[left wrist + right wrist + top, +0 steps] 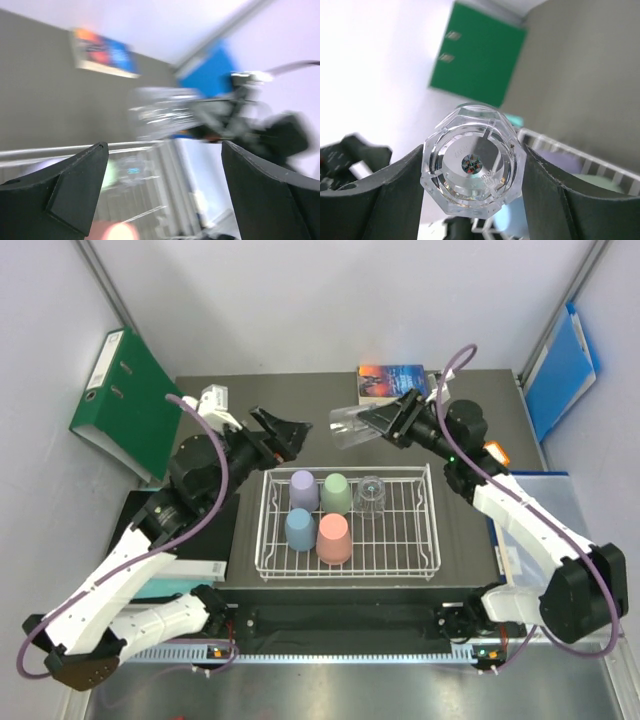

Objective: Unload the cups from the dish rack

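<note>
Glass cup [348,427] clamped sideways in right gripper [378,424].

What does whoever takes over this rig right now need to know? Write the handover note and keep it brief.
Left gripper: open, empty, raised near the far left corner of the dish rack.
Right gripper: shut on one clear glass cup, held on its side in the air beyond the rack.
In the rack: lavender cup, green cup, blue cup, pink cup, second glass cup.
Done: no cup set down on the table yet.
Left: place the held glass, then unload the other five.
</note>
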You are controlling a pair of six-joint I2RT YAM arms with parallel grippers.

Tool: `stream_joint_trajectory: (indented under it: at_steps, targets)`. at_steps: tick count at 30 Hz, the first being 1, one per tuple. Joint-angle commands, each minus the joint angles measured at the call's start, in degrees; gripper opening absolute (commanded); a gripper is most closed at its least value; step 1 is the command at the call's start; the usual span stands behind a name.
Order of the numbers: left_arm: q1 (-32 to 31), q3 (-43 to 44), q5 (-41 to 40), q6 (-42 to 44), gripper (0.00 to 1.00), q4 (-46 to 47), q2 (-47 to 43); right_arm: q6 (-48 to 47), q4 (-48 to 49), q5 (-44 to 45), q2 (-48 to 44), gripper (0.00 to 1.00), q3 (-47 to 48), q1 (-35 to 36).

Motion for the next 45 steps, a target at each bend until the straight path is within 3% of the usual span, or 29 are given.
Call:
stream_joint_trajectory:
  at_steps: [1,5,8,14,17,18,19,21,22,25,26,27,31,32,33,34,35,36,37,39,45]
  targets:
    - [0.55,-4.21,16.15,-7.35,0.99,20.2,2.22,11.81,25.99,-14.47,-0.95,0.0,0.05,0.16]
    - [2.83,-8.95,23.95,-11.91,0.99,29.78,2.66,9.96,24.22,-15.35,-1.66,0.0,-0.47,0.42]
    - [3.72,-9.49,26.61,-13.95,0.99,31.12,4.68,9.61,23.87,-15.88,-2.62,0.0,-1.53,0.68]
    - [3.8,-12.21,26.97,-15.88,0.99,34.73,5.91,8.55,23.07,-17.46,-2.89,0.0,-1.88,2.61]
    - [3.8,-13.09,27.76,-16.06,0.94,37.01,6.09,8.11,23.86,-17.47,-2.89,0.0,-2.93,4.89]
    - [3.8,-13.35,27.76,-16.15,0.91,38.41,6.18,8.37,24.99,-17.2,-2.98,0.0,-3.29,5.51]
    - [3.72,-13.62,28.11,-16.41,0.75,38.86,6.18,8.55,25.44,-16.77,-2.98,0.0,-3.64,5.95]
    - [3.8,-13.88,28.46,-16.59,0.63,39.39,6.44,9.43,26.41,-16.5,-2.89,0.0,-4.69,6.57]
    - [3.8,-14.06,29.07,-16.67,0.51,39.74,6.62,9.87,27.46,-16.5,-2.8,0.0,-4.87,6.75]
    - [3.8,-14.76,30.39,-16.94,0.34,40.88,6.79,10.48,27.64,-17.2,-2.27,0.0,-4.87,7.01]
    - [3.8,-14.85,30.75,-16.85,0.12,40.97,6.88,10.57,27.64,-17.37,-2.1,0.0,-4.78,7.1]
    - [3.8,-14.94,30.92,-16.94,0.0,40.71,6.97,10.49,27.56,-17.38,-2.18,0.0,-4.7,7.1]
    - [3.89,-15.82,29.17,-16.68,0.0,38.96,5.22,9.09,25.54,-17.29,-3.24,0.0,-4.7,7.1]
    - [3.98,-15.38,27.6,-16.33,0.0,35.29,5.04,6.73,21.36,-17.03,-3.5,0.01,-3.91,7.1]
    - [4.24,-14.51,26.19,-15.63,0.0,32.73,4.86,4.62,16.7,-16.33,-4.55,0.13,-3.03,7.1]
    - [4.42,-11.45,24.61,-13.27,0.0,28.62,5.12,1.81,11.61,-13.1,-5.17,0.46,-1.81,7.01]
    - [4.77,-9.07,22.6,-11.77,0.0,20.66,5.47,-4.65,-0.27,-10.37,-5.87,0.58,1.16,7.01]
    - [5.55,-6.7,18.4,-10.01,0.0,15.27,6.0,-7.68,-5.7,-7.3,-7.09,0.7,2.85,7.1]
    - [5.91,-1.89,17.23,-6.6,0.0,11.82,7.57,-11.8,-10.11,-0.74,-7.54,0.92,4.25,7.19]
    - [7.05,2.79,10.74,-3.59,0.0,3.06,9.68,-14.64,-19.85,4.22,-8.42,1.0,7.34,6.49]
    - [10.04,20.87,-1.83,3.96,0.0,-10.33,20.22,-20.62,-33.4,18.36,-7.99,1.0,12.87,5.43]
